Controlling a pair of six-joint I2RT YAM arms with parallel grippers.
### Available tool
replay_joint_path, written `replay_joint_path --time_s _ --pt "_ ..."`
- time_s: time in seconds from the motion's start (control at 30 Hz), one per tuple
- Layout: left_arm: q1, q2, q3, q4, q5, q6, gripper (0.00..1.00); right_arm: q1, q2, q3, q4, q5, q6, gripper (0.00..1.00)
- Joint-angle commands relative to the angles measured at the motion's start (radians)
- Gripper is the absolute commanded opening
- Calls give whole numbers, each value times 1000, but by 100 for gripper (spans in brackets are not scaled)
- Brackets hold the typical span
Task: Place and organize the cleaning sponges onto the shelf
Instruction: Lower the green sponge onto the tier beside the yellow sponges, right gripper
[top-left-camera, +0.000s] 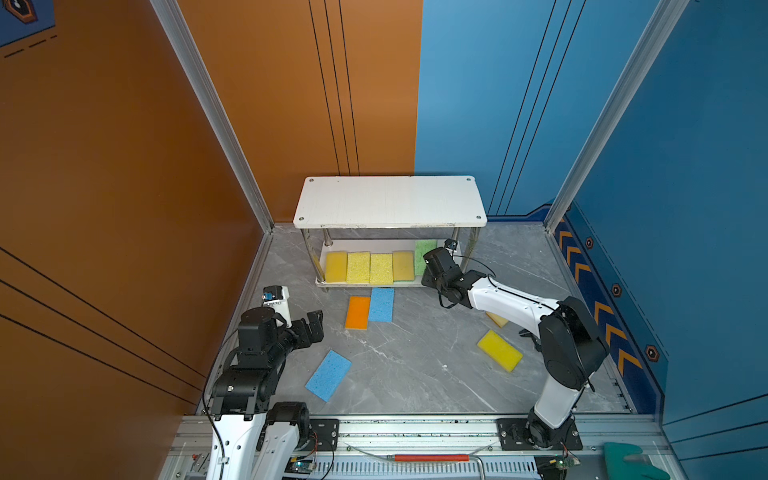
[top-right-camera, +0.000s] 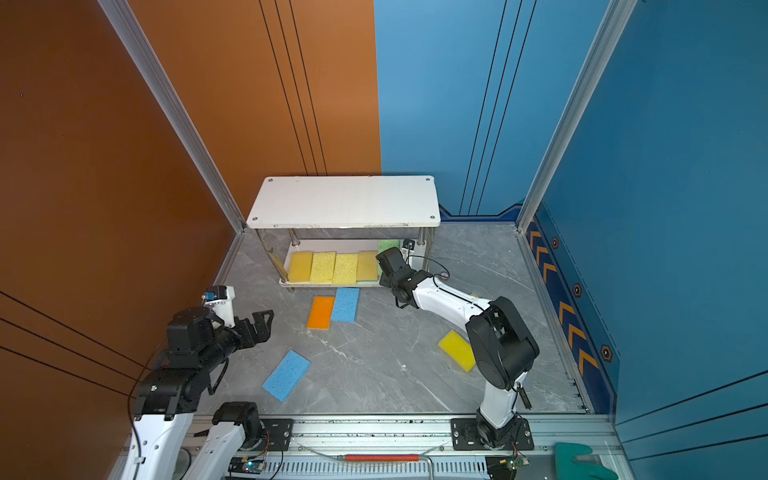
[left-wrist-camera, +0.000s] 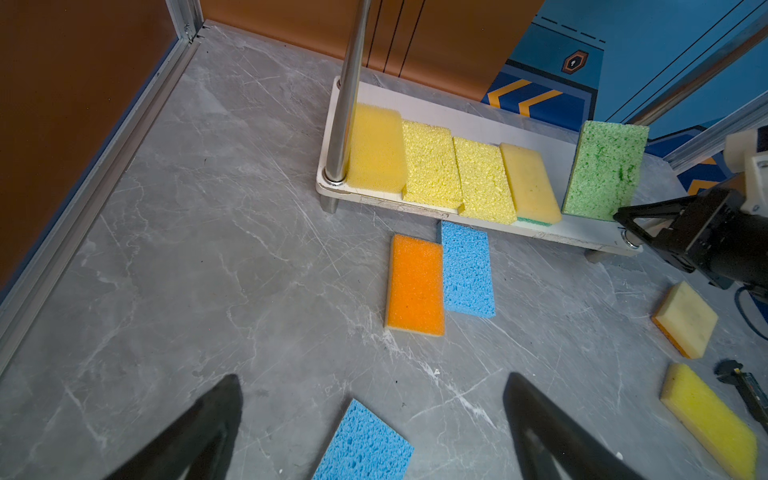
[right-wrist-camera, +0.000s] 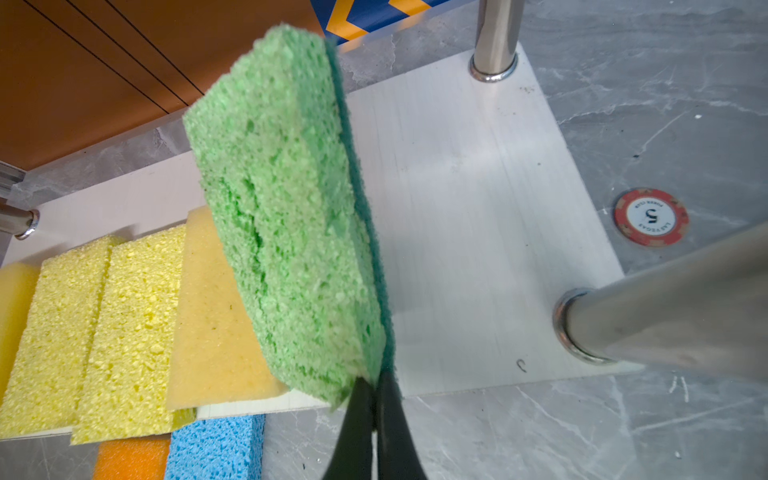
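The right gripper (right-wrist-camera: 376, 384) is pinched tight on one short end of the green sponge (right-wrist-camera: 286, 208), holding it up on edge (darker scrubbing face turned away from the yellow ones) over the lower board (right-wrist-camera: 478, 187) of the shelf (top-left-camera: 390, 201). Whether the sponge touches the board cannot be told. Just beside it, a row of four yellow sponges (top-left-camera: 370, 267) lies flat on that board, edge to edge. On the floor in front of the shelf, an orange sponge (top-left-camera: 358, 312) and a blue sponge (top-left-camera: 381, 304) lie side by side. A pale tan sponge (left-wrist-camera: 685, 318) and a loose yellow sponge (top-left-camera: 499, 350) lie near the right arm. The left gripper (left-wrist-camera: 372, 377) is spread wide and empty, hovering over a second blue sponge (top-left-camera: 328, 375).
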Motion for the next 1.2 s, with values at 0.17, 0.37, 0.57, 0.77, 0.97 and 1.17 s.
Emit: replay_joint_path --time_s 0.17,0.37,0.57,0.77,0.97,1.17 --pt "-4 -5 -13 -14 -21 17 98 -16 21 21 -11 -38 -14 3" --pt "-1 -3 -15 -12 -18 17 98 -17 26 16 -10 -59 -12 4" --pt "-1 -1 -16 -10 -16 17 98 -19 16 -3 -11 -72 -10 4" --pt "0 -2 -16 -10 -15 17 98 -28 10 -12 -26 -86 -8 4" --pt "1 -3 -16 -10 -14 16 98 -33 11 -11 -48 -95 -9 6" --pt "1 -4 -16 -11 -14 16 98 -36 11 -10 -64 -110 -8 9"
